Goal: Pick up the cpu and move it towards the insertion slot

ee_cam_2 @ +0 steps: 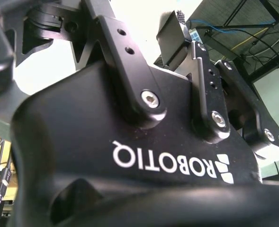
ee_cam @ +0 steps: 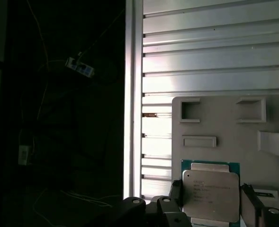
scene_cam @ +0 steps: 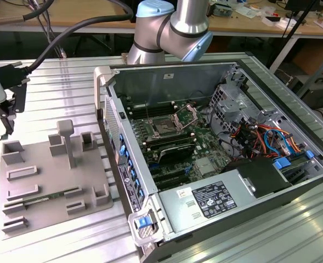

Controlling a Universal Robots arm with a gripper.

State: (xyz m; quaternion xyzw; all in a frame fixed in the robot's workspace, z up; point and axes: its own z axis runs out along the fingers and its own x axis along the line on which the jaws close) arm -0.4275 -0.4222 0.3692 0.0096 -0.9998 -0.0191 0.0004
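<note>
First wrist view: small flat square cpu (ee_cam: pixel 210 191), silvery metal top on a thin green-edged board, sits between the two black fingers (ee_cam: pixel 176 193) of the black two-finger gripper (ee_cam: pixel 210 197); one finger lies against each opposite edge, so I judge the pincer closed on the cpu, gripping it by its sides and leaving the metal top bare; the cpu lies flat and square to the fingers, which suits a level seating; beneath it is a large grey plastic tray (ee_cam: pixel 224 127) with raised blocks and rectangular pockets, resting on a ribbed aluminium table (ee_cam: pixel 201 56); the cpu looks large against the tray pockets, so it is probably clear of the tray, not certain

Exterior view: gripper hangs at the exterior view's left edge, near the tray's far corner, well apart from the open grey metal computer case (scene_cam: pixel 172 79); inside the case is the insertion slot (scene_cam: pixel 165 127), a square socket with dark centre and silver frame on a green circuit board (scene_cam: pixel 208 147); its hinged silver bracket (scene_cam: pixel 186 114) stands swung up, so the slot is open to receive; silver-and-blue arm (scene_cam: pixel 177 27) rises behind the case; the stretch from tray to slot is not yet covered
</note>
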